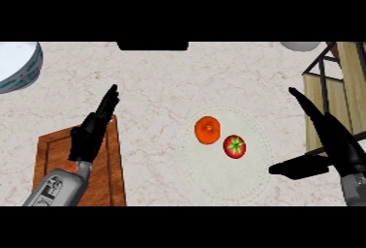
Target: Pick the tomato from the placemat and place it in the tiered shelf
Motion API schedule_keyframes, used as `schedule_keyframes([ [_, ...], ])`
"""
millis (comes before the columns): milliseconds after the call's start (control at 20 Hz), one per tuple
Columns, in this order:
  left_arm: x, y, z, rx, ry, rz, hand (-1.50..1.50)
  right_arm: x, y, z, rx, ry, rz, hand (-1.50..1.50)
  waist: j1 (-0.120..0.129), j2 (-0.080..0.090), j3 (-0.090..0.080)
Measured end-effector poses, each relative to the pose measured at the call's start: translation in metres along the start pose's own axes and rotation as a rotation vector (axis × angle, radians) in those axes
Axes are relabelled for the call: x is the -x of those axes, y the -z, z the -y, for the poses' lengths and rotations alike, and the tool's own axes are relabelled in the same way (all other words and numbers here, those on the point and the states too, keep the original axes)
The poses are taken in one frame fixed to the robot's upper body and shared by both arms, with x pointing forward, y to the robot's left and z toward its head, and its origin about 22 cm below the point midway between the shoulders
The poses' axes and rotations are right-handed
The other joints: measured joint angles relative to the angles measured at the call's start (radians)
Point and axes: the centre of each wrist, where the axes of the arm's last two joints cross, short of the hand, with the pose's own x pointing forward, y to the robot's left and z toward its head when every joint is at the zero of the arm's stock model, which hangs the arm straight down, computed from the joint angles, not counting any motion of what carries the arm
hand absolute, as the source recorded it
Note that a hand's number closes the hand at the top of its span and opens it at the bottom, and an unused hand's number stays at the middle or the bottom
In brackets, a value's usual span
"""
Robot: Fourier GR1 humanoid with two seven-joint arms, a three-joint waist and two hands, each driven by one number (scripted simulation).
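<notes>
A red tomato (235,146) with a green star-shaped calyx lies on a pale round placemat (247,181) right of the counter's middle. An orange fruit (207,130) sits just up and left of it on the same mat. The wooden tiered shelf (336,92) stands at the right edge. My right hand (336,145) is open to the right of the tomato, fingers straight and pointing away, thumb stretched toward the mat, apart from the tomato. My left hand (93,131) is open at the left, fingers up, resting above a wooden board.
A brown wooden cutting board (107,179) lies at the lower left under my left forearm. A white bowl with a blue-patterned rim (18,65) sits at the top left. A pale round object (300,45) shows at the top edge near the shelf.
</notes>
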Motion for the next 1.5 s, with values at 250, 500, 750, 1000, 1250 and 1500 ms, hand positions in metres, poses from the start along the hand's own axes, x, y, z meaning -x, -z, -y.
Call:
schedule_keyframes([
  [250, -0.003, -0.003, 0.002, 0.009, -0.008, -0.003, 0.00, -0.037, -0.012, -0.005, -0.059, -0.152, -0.081, -1.50, 0.004, 0.001, 0.001],
  [500, 0.005, -0.004, 0.003, 0.008, -0.005, -0.004, 0.00, -0.062, -0.025, -0.021, -0.077, -0.193, -0.102, -1.50, 0.003, 0.002, 0.002],
  [750, 0.000, 0.003, -0.002, 0.000, -0.007, -0.002, 0.00, -0.071, -0.026, -0.032, -0.055, -0.194, -0.094, -1.50, 0.002, 0.003, 0.003],
  [1000, 0.004, 0.003, 0.002, 0.006, -0.007, 0.005, 0.00, -0.082, -0.023, -0.045, -0.024, -0.199, -0.091, -1.50, 0.002, 0.003, 0.003],
  [1250, 0.003, -0.002, -0.003, 0.008, -0.011, 0.010, 0.00, -0.081, -0.024, -0.051, -0.017, -0.195, -0.099, -1.50, 0.003, 0.003, 0.003],
  [1500, 0.000, -0.002, -0.004, 0.005, -0.010, 0.004, 0.00, -0.081, -0.023, -0.065, -0.030, -0.202, -0.111, -1.50, 0.003, 0.003, 0.003],
])
